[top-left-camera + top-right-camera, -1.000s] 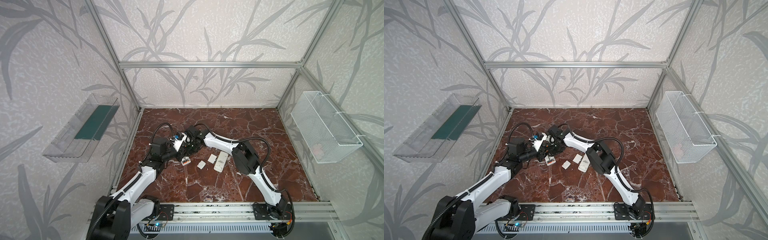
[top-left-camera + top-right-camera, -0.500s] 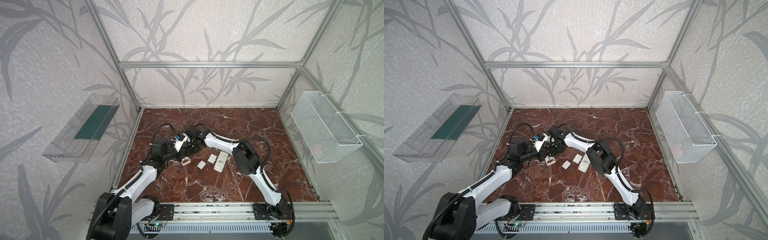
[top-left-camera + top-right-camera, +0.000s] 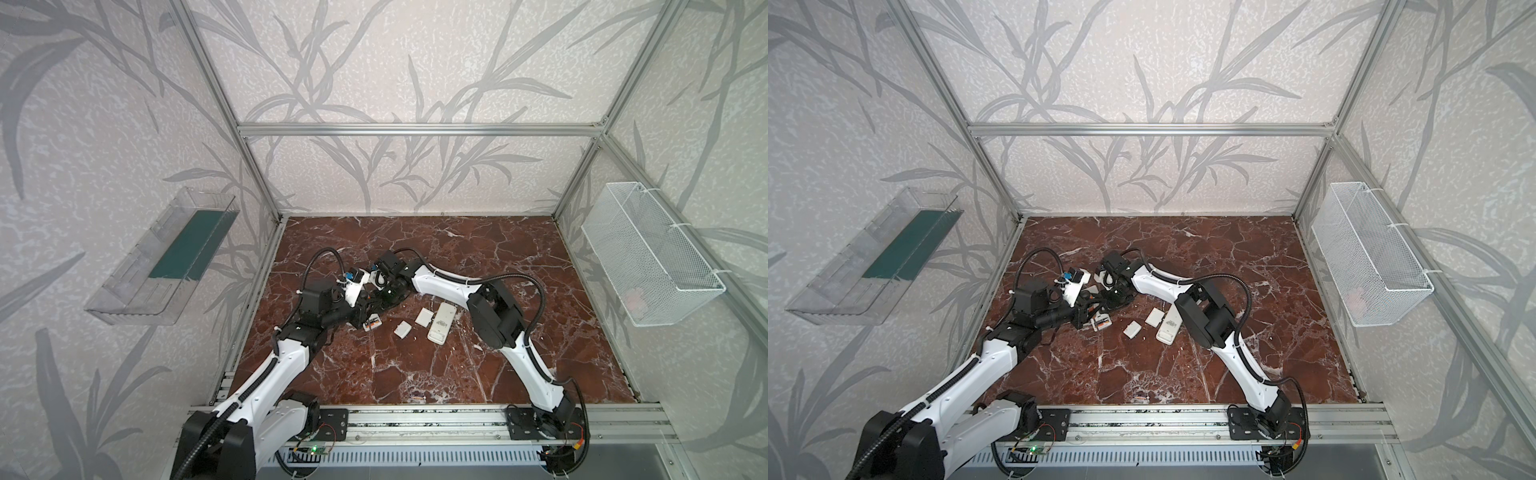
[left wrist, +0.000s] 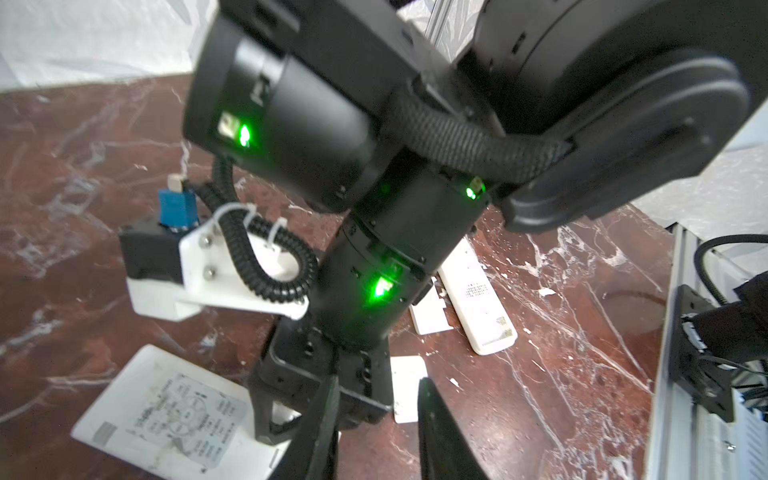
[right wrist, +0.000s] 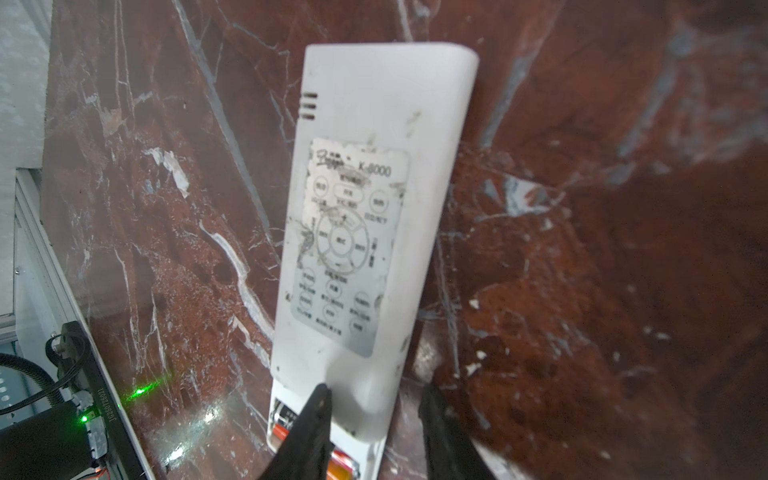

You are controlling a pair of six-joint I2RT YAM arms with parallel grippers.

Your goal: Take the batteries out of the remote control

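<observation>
A white remote control [image 5: 365,216] lies label side up on the marble floor, left of centre in both top views [image 3: 371,325]. Its battery bay is uncovered at the near end. An orange battery [image 5: 343,462] and a dark one [image 5: 286,415] sit in the bay. My right gripper [image 5: 374,390] is open over that end, with one finger above the bay and the other beside the remote's edge. My left gripper [image 4: 376,382] is open and empty, close against the right gripper's black body [image 4: 324,374]. Both grippers meet above the remote [image 3: 1100,322].
A second white remote [image 3: 441,322] lies to the right, with two small flat white covers [image 3: 402,329] [image 3: 424,316] beside it. A wire basket [image 3: 648,253] hangs on the right wall and a clear tray [image 3: 166,257] on the left. The aluminium rail [image 3: 415,424] runs along the front.
</observation>
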